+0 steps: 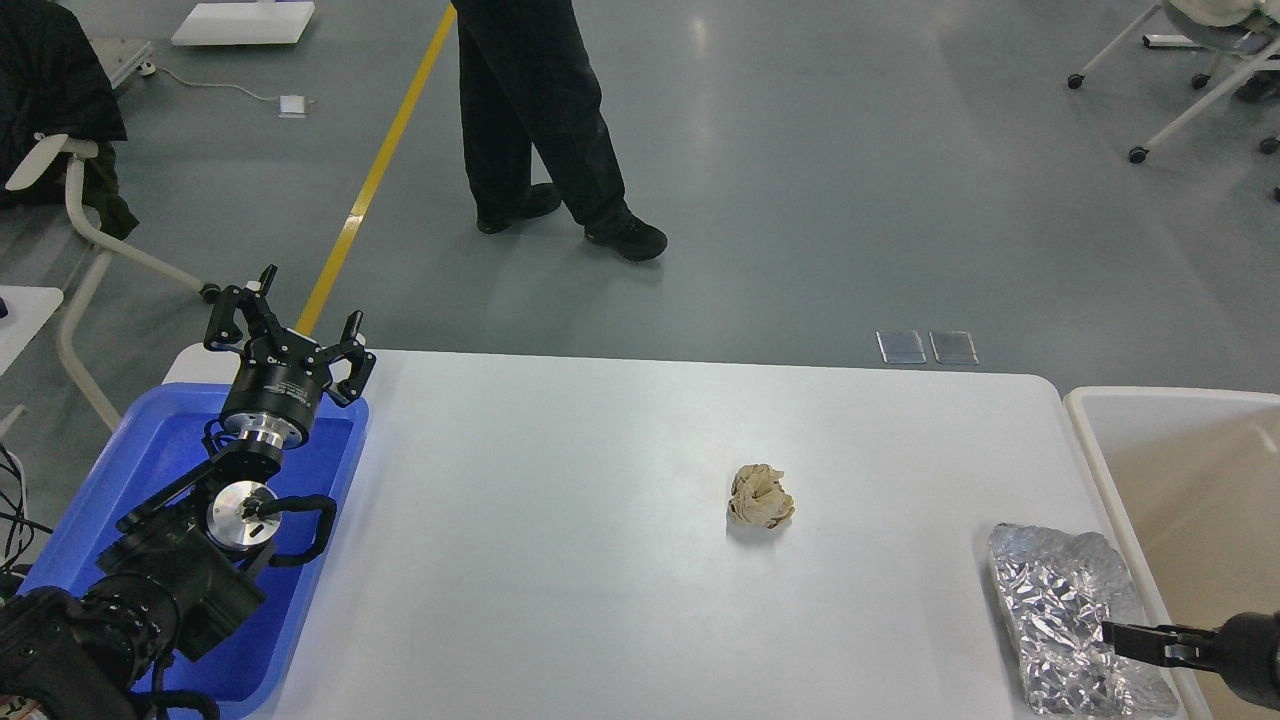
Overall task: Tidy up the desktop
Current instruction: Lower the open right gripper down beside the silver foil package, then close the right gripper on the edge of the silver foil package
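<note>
The white desktop (pixel 560 560) carries a crumpled beige paper ball (pixel 760 497) right of its middle and a crinkled silver foil bag (pixel 1060 600) at its front right edge. My left gripper (pixel 297 312) is open and empty, held above the far end of the blue tray (pixel 150 450). My right gripper (pixel 1112 633) comes in from the right edge as a thin dark bar. Its tip lies over the foil bag's right side. Its fingers cannot be told apart.
A beige, white-rimmed bin (pixel 1090 440) stands against the desktop's right edge. A person in black (pixel 540 110) walks on the floor beyond the table. A chair (pixel 70 200) stands at the far left.
</note>
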Robot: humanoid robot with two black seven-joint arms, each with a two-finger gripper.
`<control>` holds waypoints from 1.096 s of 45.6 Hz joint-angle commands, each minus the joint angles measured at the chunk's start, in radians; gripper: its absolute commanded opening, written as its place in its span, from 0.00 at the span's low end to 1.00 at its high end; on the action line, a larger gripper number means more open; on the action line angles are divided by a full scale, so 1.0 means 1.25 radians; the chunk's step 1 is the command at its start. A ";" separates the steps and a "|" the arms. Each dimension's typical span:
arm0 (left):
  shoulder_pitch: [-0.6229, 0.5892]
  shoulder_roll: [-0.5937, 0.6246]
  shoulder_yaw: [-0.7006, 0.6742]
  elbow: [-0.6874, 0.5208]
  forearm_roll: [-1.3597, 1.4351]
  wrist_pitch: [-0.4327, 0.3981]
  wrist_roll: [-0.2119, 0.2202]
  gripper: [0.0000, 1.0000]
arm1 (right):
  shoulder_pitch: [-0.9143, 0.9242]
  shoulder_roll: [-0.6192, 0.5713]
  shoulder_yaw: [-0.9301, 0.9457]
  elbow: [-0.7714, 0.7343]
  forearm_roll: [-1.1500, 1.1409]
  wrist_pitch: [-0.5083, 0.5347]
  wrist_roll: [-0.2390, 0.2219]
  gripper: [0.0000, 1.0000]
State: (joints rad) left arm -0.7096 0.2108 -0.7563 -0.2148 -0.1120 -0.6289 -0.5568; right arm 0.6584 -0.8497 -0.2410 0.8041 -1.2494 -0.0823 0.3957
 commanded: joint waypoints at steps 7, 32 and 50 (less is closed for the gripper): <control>0.001 0.001 0.000 0.000 0.000 0.000 0.000 1.00 | -0.015 0.058 0.003 -0.073 0.026 -0.009 0.000 0.75; 0.001 0.000 0.000 0.000 0.000 0.000 0.000 1.00 | -0.022 0.072 0.000 -0.092 0.032 -0.009 0.001 0.30; 0.000 0.001 0.000 0.000 0.000 0.000 0.000 1.00 | -0.022 0.075 0.012 -0.096 0.034 -0.009 0.004 0.00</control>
State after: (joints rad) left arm -0.7097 0.2107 -0.7563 -0.2147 -0.1120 -0.6289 -0.5568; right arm 0.6312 -0.7594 -0.2299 0.6880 -1.2080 -0.0939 0.3985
